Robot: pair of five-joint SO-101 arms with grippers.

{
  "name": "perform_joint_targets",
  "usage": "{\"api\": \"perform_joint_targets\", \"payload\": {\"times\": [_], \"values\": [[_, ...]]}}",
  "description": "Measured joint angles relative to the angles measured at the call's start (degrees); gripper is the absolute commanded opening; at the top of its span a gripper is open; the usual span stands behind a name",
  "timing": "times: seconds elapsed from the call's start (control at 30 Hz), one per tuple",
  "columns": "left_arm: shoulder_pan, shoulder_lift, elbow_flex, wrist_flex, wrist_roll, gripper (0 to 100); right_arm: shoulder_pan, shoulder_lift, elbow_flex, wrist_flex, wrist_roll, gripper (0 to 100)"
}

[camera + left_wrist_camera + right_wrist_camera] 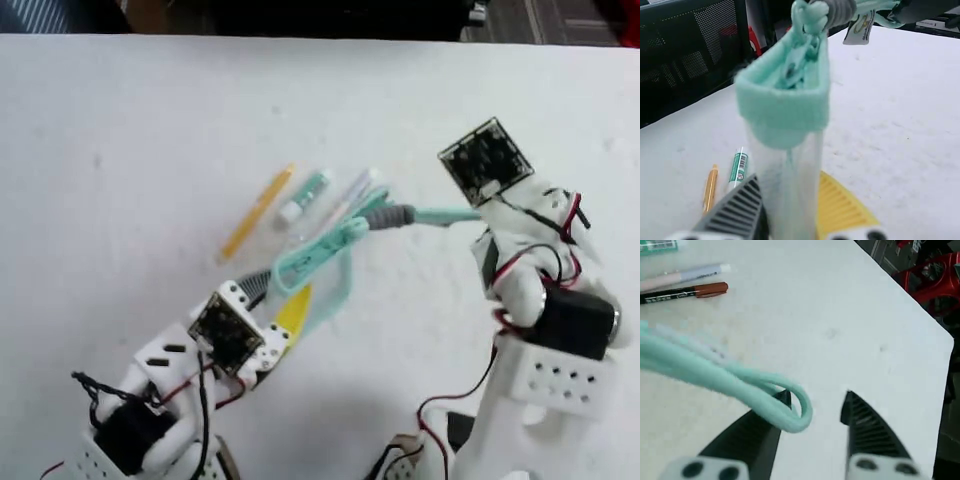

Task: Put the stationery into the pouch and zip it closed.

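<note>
Squeezing the pouch [785, 115] tight with the left hand [787, 177]. One gray finger [735, 210] and one yellow finger [840, 210] pressed on its clear sides. Mint green end of the pouch pointing away from the left arm, toward the pens. From above, near the middle of the white desk [120, 120], between the two arms.

Hooked over one black finger [755, 435] of the right hand [819, 397]: a mint green loop [700, 370] of the pouch. Wide open there, with a big gap between the two fingers and nothing pinched.

Lying flat on the desk just past the pouch, not inside it: an orange pen [258, 212], a green and white marker [305, 195] and a pale pen [352, 192]. Side by side and close together, with the orange pen farthest from the right arm. Also a black pen [690, 291] with a brown cap, right beside the pale one in the right wrist view.

Cannot tell how far the zip is pulled.
</note>
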Motion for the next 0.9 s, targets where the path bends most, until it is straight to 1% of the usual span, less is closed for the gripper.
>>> {"api": "perform_joint_targets", "payload": {"times": [0.13,0.33,0.6,0.83,0.9], "values": [[0.0,0.0,0.0,0.0,0.0,2,2.64,2.11,2.99,-6.95,0.0,2.3],[0.0,0.0,0.0,-0.18,-0.44,2,5.1,6.51,3.25,-12.22,0.0,1.7],[0.0,0.0,0.0,-0.18,-0.44,2,11.6,13.45,3.25,-22.42,0.0,1.7],[0.0,0.0,0.0,-0.18,-0.44,2,12.48,14.77,3.25,-23.47,0.0,1.7],[0.0,0.0,0.0,-0.18,-0.44,2,12.48,14.77,3.25,-23.47,-1.58,1.7]]}}
